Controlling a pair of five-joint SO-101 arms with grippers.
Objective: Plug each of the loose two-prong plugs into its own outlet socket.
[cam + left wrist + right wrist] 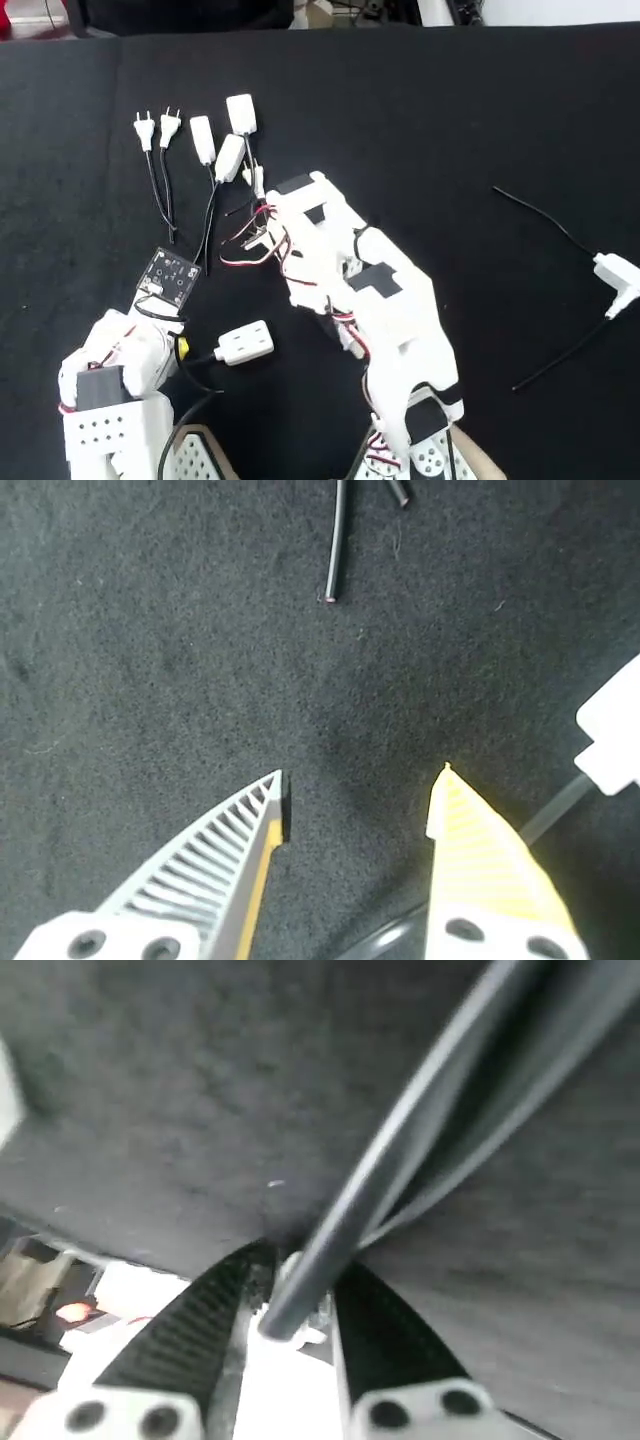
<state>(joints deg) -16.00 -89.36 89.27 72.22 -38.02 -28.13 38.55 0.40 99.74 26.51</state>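
Two loose two-prong plugs point(145, 128) point(170, 125) lie at the table's far left on black cables. Beside them are three white outlet sockets point(202, 140) point(241, 113) point(230, 157). My right gripper point(258, 188) sits well away from these sockets. In the right wrist view this gripper point(295, 1260) is shut on a plug's cable point(400, 1140). My left gripper point(362, 780) hangs open over bare cloth, nothing between its fingers. Another white socket point(615, 740) point(245, 342) lies just beside it.
A white plug piece point(617, 272) with long black cables lies at the table's right edge. A cut cable end point(330, 580) lies ahead of my left gripper. My left arm point(120, 365) stands at the near left, and the right arm point(380, 300) crosses the middle.
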